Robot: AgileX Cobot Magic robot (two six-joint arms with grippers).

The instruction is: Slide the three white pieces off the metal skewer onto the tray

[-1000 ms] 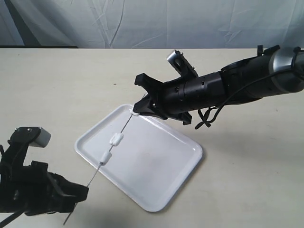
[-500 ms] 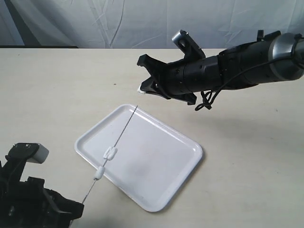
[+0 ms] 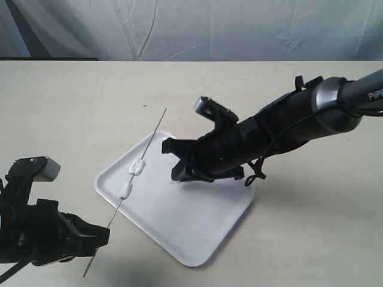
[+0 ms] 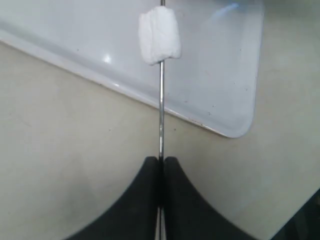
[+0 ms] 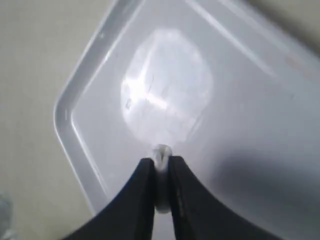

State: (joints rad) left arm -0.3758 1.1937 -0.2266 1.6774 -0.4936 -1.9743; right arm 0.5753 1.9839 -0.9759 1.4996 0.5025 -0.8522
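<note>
The left gripper [image 3: 103, 238] sits low at the near left corner of the bench [image 3: 72, 107], its jaws pressed fully together on the metal skewer [image 3: 152, 136]. They pinch it close to its near end, so only a short tail pokes out behind them. From that grip the rod runs straight and slanted across the tray's left corner, and its bare far tip ends over the bench past the tray's [image 3: 197, 260] far rim. Two pieces are threaded on it, above the tray's left edge. The upper white piece [image 3: 138, 168] and the lower white piece [image 3: 125, 189] lie close together but apart, and the lower one is well clear of the left jaws. The right gripper [image 3: 179, 161] reaches in from the right and hangs over the middle of the tray, just beside the skewer without touching it. In the right wrist view its jaws are almost closed, parted only by the third white piece [image 5: 161, 155] nipped between their tips over the tray floor. Whether that piece touches the tray cannot be told. The right arm's body covers much of the tray's far side.
</note>
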